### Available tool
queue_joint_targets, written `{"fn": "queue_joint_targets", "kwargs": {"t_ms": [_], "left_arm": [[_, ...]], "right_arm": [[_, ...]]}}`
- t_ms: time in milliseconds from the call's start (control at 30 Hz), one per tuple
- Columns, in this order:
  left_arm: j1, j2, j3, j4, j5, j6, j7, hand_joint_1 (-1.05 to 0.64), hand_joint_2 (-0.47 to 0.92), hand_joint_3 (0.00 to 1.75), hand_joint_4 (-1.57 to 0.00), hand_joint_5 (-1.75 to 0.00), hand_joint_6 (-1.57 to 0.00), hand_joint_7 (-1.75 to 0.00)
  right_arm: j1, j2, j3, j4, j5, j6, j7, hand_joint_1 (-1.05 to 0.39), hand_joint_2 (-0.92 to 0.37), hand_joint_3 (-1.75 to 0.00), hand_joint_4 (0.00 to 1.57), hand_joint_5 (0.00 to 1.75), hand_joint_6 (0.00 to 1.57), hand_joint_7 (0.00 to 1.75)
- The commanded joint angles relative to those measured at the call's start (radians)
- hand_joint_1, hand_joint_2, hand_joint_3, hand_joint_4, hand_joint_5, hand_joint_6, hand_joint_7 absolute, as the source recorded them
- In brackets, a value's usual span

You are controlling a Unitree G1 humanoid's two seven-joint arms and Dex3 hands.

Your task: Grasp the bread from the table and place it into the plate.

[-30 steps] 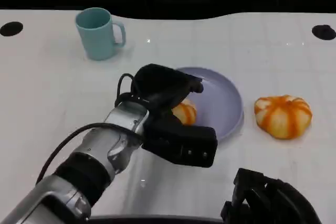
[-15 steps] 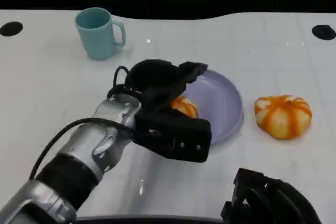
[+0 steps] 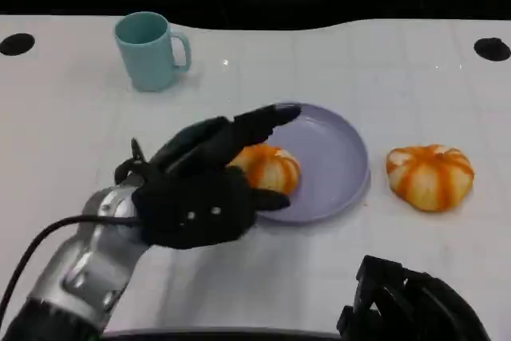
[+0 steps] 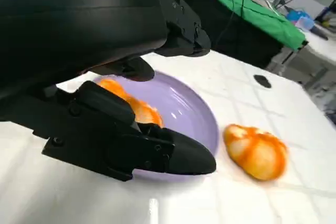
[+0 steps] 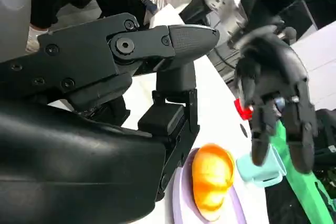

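CHANGE — black left hand (image 3: pixel 200 197) has let go since a second ago, fingers now spread apart above the plate's near edge | BREAD — round orange-striped bread roll (image 3: pixel 267 169) lies in the shallow lilac plate (image 3: pixel 335 157) | RIGHT — black right hand (image 3: pixel 411 309) raised at the table's near right edge, fingers' state unclear | TASK — placement looks done; second orange roll (image 3: pixel 429 176) lies on the white table.

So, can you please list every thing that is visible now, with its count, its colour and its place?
bread: one, orange and white, on the plate's near-left part
second bread: one, orange and white, on the table right of the plate
plate: one, lilac, table centre
mug: one, light teal, upright, far left
table: one, white
left hand: one, black, fingers apart around the bread on the plate
right hand: one, black, at the near right edge
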State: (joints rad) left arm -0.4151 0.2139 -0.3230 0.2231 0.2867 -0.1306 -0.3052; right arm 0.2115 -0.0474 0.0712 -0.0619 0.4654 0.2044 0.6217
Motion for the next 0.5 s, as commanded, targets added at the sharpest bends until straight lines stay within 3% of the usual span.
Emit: {"fn": "queue_joint_targets", "kwargs": {"t_ms": [33, 267, 333, 400, 500], "left_arm": [[0.102, 0.004, 0.070, -0.072, -0.169, 0.011, -0.092, -0.83, 0.92, 0.22, -0.36, -0.13, -0.23, -0.01], [0.251, -0.032, 0.153, -0.104, -0.413, -0.022, -0.195, -0.85, 0.92, 0.23, -0.42, -0.23, -0.29, -0.04], [0.293, -0.046, 0.166, -0.116, -0.451, -0.031, -0.203, -0.78, 0.92, 0.19, -0.40, -0.38, -0.35, -0.05], [0.329, -0.056, 0.175, -0.129, -0.469, -0.041, -0.203, -0.64, 0.92, 0.16, -0.37, -0.70, -0.45, -0.08], [0.382, -0.077, 0.188, -0.153, -0.476, -0.056, -0.180, -0.52, 0.92, 0.17, -0.41, -0.86, -0.55, -0.12]], "right_arm": [[0.006, -0.013, -0.008, -0.007, 0.010, -0.007, 0.011, -0.70, -0.92, -0.25, 0.86, 1.59, 0.77, 1.36], [0.012, -0.017, -0.006, -0.018, 0.003, -0.003, 0.004, -0.71, -0.92, -0.24, 0.86, 1.60, 0.77, 1.38], [0.015, -0.019, -0.004, -0.023, 0.001, -0.003, 0.003, -0.71, -0.92, -0.24, 0.86, 1.60, 0.77, 1.38], [0.019, -0.022, -0.003, -0.030, -0.002, -0.002, 0.001, -0.71, -0.92, -0.25, 0.86, 1.60, 0.77, 1.39], [0.022, -0.022, -0.003, -0.035, 0.002, 0.001, 0.001, -0.71, -0.92, -0.25, 0.85, 1.61, 0.77, 1.39]]}}
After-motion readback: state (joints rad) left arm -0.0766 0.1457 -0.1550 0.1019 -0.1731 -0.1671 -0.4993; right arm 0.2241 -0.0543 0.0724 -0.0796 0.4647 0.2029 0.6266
